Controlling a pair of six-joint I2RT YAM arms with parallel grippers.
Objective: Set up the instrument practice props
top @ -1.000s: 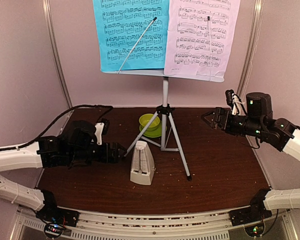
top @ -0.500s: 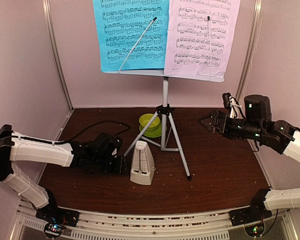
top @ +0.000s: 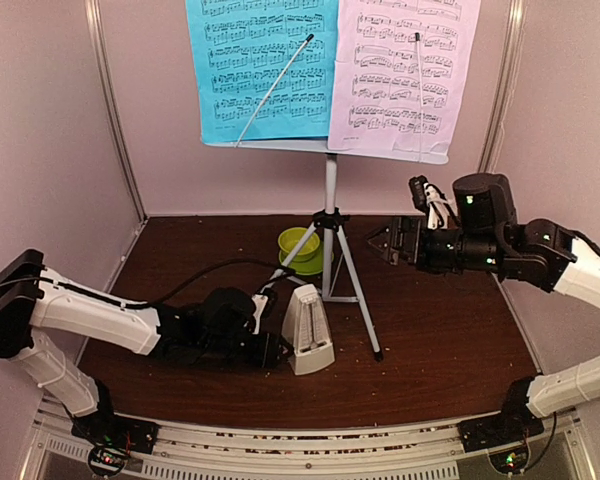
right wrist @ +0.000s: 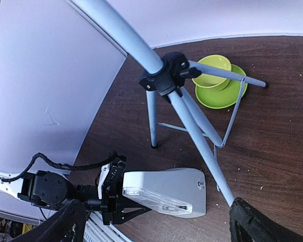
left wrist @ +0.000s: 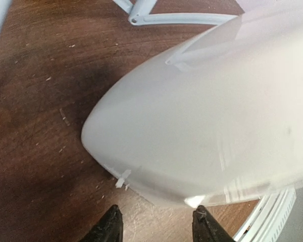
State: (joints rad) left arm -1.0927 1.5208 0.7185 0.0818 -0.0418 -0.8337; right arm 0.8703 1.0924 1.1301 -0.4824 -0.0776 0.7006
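Pushing the metronome (top: 309,330) — left end effector (top: 275,351) has shifted it rightward.

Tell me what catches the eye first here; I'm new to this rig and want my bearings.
The blue music sheet and pink music sheet dominate, hanging side by side on the music stand at the back centre. Low at the front, the left gripper presses against the cream metronome from the left, close to the stand's legs. The right gripper hangs wide open on the right, pointing toward the stand.
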